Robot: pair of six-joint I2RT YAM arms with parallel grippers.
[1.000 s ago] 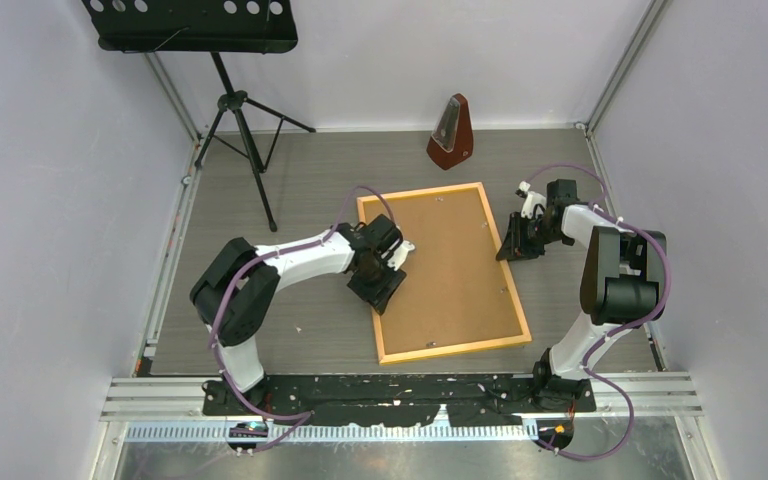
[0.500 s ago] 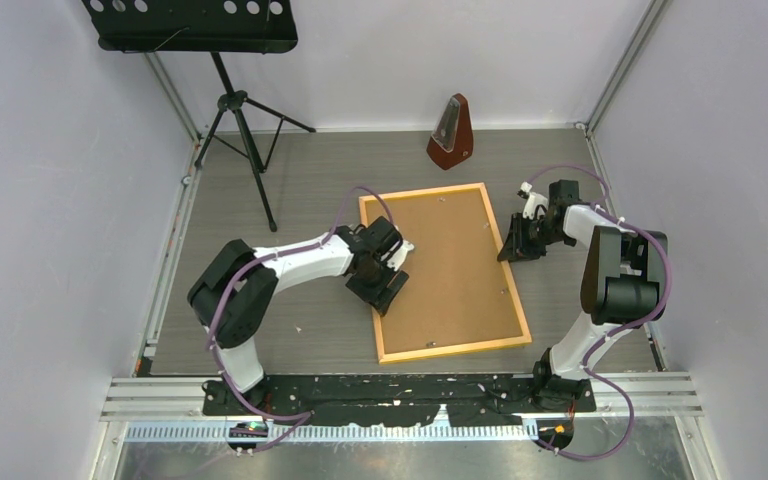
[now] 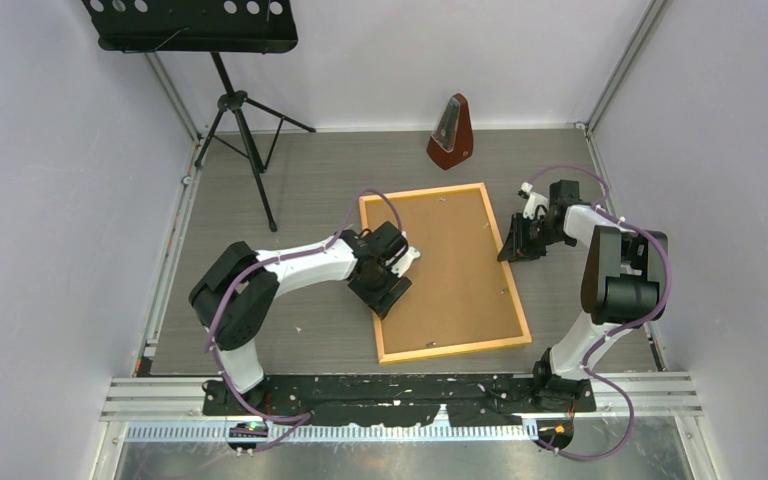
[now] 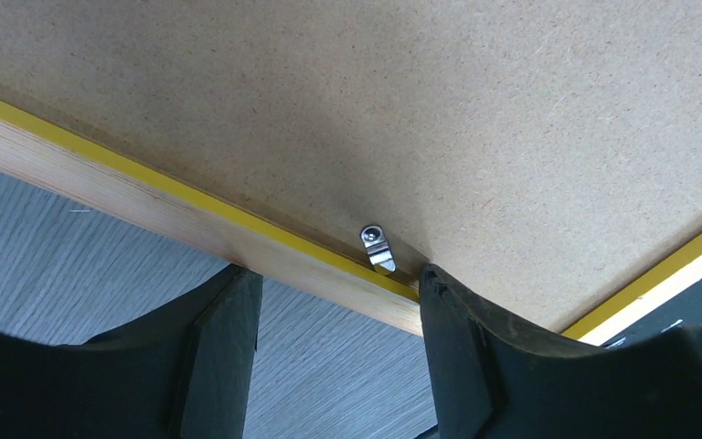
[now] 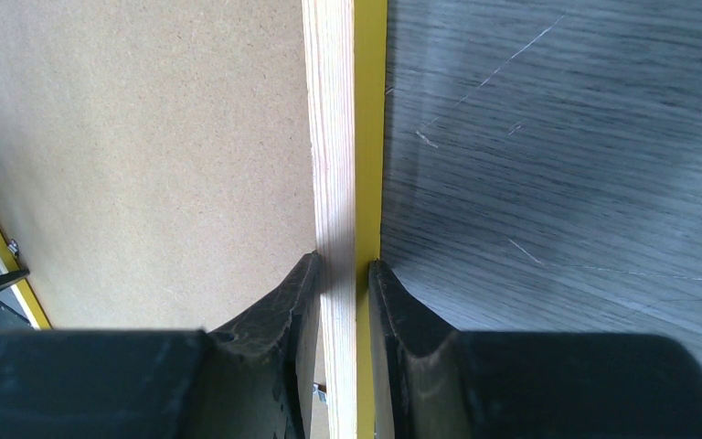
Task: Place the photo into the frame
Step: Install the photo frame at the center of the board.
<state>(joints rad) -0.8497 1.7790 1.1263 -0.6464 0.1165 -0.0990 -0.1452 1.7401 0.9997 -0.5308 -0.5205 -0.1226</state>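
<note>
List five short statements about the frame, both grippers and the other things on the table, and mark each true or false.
1. The right gripper is clamped on a wooden rail of the frame. True.
2. The left gripper is shut on a metal clip. False: it is open, and the clip shows in the gap between its fingers.
3. A photo lies face up inside the frame. False: only the brown backing board shows there, and no photo is in view.
4. A metronome stands beyond the frame's far end. True.
5. The music stand is at the table's right side. False: it stands at the back left.
</note>
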